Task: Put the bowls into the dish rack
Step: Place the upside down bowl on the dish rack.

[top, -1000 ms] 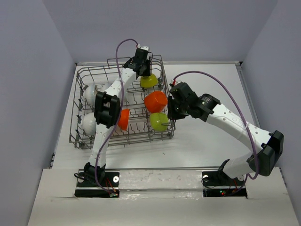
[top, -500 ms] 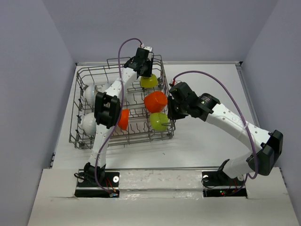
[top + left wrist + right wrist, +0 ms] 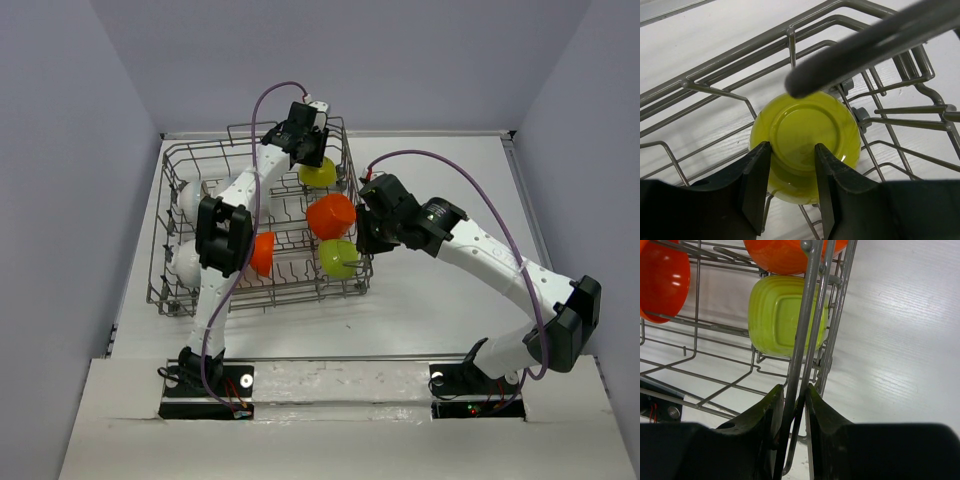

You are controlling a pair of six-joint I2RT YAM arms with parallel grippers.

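Up above, from the top camera, the dish rack (image 3: 280, 298) sat on the left half of the worktop (image 3: 440, 300). Bowls were inside it: two white bowls (image 3: 188, 200) on the left, a red bowl (image 3: 262, 253), an orange bowl (image 3: 332, 215), a square green bowl (image 3: 338, 258) and a lime bowl (image 3: 318, 176) at the far right corner. The left gripper (image 3: 306, 142) hung just over the lime bowl. The right gripper (image 3: 364, 226) was at the rack's right wall.

From the left wrist, the left gripper (image 3: 791, 150) had its fingers (image 3: 757, 185) spread apart. The lime bowl (image 3: 805, 130) lay bottom-up below them, leaning in the wires. They did not seem to pinch it. A thick grey wire (image 3: 865, 45) of the rack crossed very close by. If the arm went up crooked, it could bump that wire and shake the bowl loose.

From the right wrist, the right gripper (image 3: 795, 395) was pinching the top rail of the dish rack (image 3: 715, 327). The square green bowl (image 3: 777, 315) sat just inside that wall. If this arm pulled or twisted, the whole rack could slide, and the leaning bowls could tip over.
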